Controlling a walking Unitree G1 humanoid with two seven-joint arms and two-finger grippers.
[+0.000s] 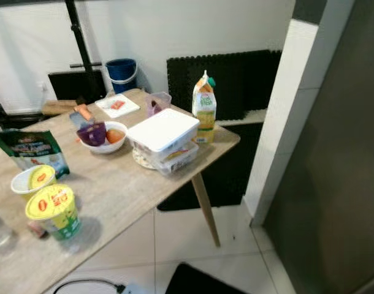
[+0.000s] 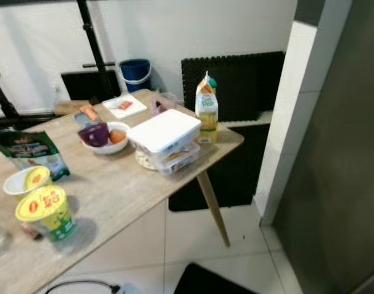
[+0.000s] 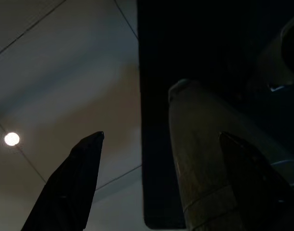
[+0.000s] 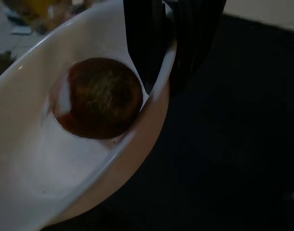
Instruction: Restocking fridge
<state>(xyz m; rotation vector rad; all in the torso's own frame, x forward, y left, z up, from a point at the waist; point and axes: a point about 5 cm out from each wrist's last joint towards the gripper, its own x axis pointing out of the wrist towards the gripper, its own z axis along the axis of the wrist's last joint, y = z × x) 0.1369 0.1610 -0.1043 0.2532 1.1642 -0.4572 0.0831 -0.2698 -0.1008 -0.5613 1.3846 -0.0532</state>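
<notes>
The right gripper (image 4: 172, 57) is clenched on the rim of a white bowl (image 4: 65, 159), which tilts with a dark round fruit (image 4: 101, 98) inside, seemingly being carried to the fridge (image 1: 334, 159) at frame right. The left gripper (image 3: 156, 183) hangs released, while the juice carton (image 1: 204, 109) and lidded box (image 1: 163, 130) wait mid-frame on the desk (image 1: 113, 184).

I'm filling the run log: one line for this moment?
right gripper: shut on white bowl rim | bowl: holds brown round food | left gripper: open, idle
</notes>
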